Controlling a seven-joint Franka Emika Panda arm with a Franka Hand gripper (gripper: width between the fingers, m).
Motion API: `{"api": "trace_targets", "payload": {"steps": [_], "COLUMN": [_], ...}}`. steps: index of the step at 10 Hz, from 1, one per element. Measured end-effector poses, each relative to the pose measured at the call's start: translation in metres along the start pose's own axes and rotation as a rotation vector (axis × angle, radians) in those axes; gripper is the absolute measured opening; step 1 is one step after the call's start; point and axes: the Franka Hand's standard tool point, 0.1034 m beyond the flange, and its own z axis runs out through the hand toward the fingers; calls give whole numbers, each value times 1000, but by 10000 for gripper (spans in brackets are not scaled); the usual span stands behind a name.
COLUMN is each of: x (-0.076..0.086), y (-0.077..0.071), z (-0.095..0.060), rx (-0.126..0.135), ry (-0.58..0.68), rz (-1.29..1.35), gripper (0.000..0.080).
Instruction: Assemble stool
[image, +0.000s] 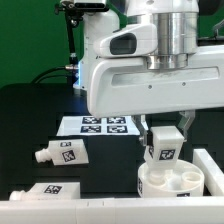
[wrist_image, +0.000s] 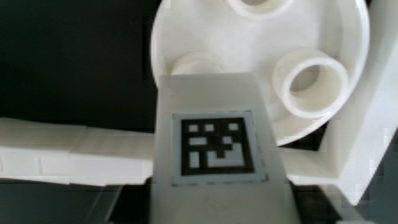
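White round plastic disc seat (image: 180, 183) w/ holes; short chunky white tagged leg (image: 163, 149) upright over it. Second leg (image: 60, 153) & third leg (image: 48, 190) lie on sides, exterior view's left.

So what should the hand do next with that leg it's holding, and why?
Probably ease the leg straight down into the seat. The hand grips it upright, its lower end at the seat's holed top; whether it's seated yet isn't visible.
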Motion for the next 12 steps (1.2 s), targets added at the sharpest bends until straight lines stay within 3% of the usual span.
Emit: {"api": "trace_targets", "payload": {"steps": [4,9,10,11,12], "x": [-4,-3,-3,-4,-6], "y": [3,-6,-6,-6,-7], "z": [13,16,16,16,16], "rx": [-2,-7,-7,-6,-2], "ry": [-5,64,64,56,21], "rz": [1,-14,-15,-15,-12], "gripper": [334,335,409,409,578]}}
